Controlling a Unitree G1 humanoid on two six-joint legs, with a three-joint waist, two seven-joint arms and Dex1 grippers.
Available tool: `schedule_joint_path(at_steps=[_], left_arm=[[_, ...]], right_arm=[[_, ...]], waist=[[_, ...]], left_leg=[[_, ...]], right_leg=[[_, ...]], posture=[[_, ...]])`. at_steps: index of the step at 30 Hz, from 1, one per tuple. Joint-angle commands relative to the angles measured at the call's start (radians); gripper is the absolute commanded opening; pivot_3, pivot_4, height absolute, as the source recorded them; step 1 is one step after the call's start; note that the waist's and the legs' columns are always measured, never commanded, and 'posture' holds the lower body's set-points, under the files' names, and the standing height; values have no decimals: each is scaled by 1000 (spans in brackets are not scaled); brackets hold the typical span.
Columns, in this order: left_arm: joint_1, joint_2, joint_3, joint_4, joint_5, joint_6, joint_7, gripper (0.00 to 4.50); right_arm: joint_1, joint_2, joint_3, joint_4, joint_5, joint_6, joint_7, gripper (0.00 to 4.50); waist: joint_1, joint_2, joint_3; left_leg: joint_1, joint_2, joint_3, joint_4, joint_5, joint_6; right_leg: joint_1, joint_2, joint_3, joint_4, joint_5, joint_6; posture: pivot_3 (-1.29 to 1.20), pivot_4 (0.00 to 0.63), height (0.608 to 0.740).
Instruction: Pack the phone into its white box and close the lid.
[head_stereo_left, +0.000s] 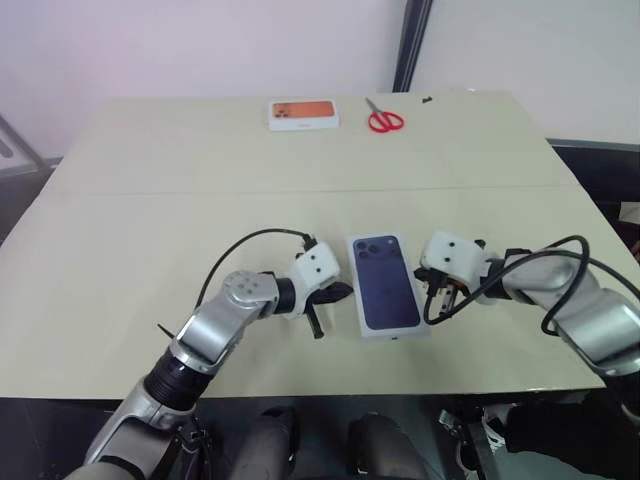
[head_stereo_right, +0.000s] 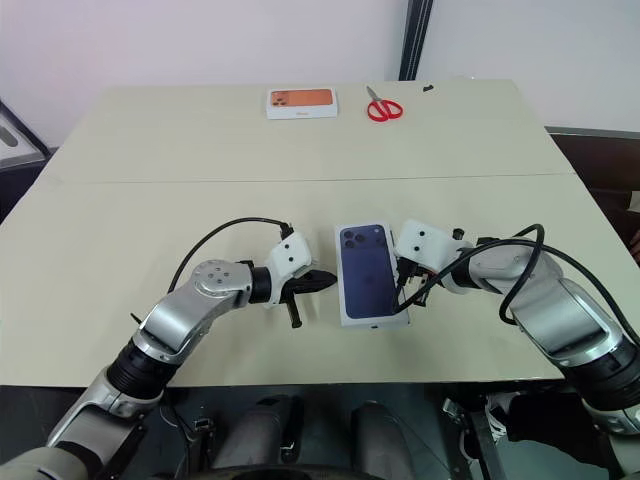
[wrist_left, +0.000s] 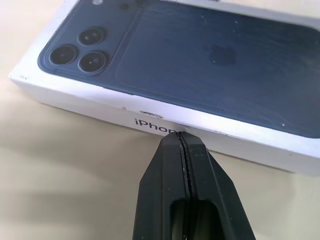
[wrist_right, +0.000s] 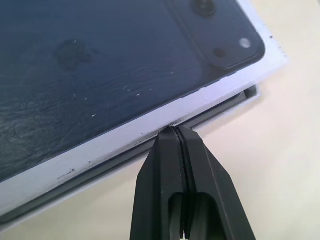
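The lid (head_stereo_left: 385, 285), white with a dark blue phone picture on top, lies flat on the table in front of me, covering the white box. The phone itself is hidden. My left gripper (head_stereo_left: 345, 290) is shut, its tip right against the lid's left side wall (wrist_left: 150, 112), by the printed lettering. My right gripper (head_stereo_left: 433, 291) is shut too, with its tip at the lid's right lower edge (wrist_right: 125, 135). There a dark strip (wrist_right: 150, 150) shows under the lid's white rim. Neither gripper holds anything.
A small box with an orange phone picture (head_stereo_left: 303, 113) and red-handled scissors (head_stereo_left: 384, 120) lie at the table's far edge. The beige table (head_stereo_left: 150, 220) spreads wide on both sides; its front edge runs just below my arms.
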Motion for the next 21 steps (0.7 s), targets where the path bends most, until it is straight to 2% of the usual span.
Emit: schedule_joint_path(at_steps=[1, 21], left_arm=[[-29, -23, 3, -20, 7, -37, 7, 0], [-34, -44, 0, 9, 6, -26, 1, 0]], right_arm=[[5, 2, -33, -27, -11, -6, 6, 29], [32, 41, -38, 1, -55, 1, 7, 29]], waist=[[0, 0, 0], [0, 0, 0]], left_leg=[[0, 0, 0, 0, 0, 0], [0, 0, 0, 0, 0, 0]], right_leg=[[0, 0, 0, 0, 0, 0], [0, 0, 0, 0, 0, 0]], posture=[[0, 150, 740], [0, 150, 740]])
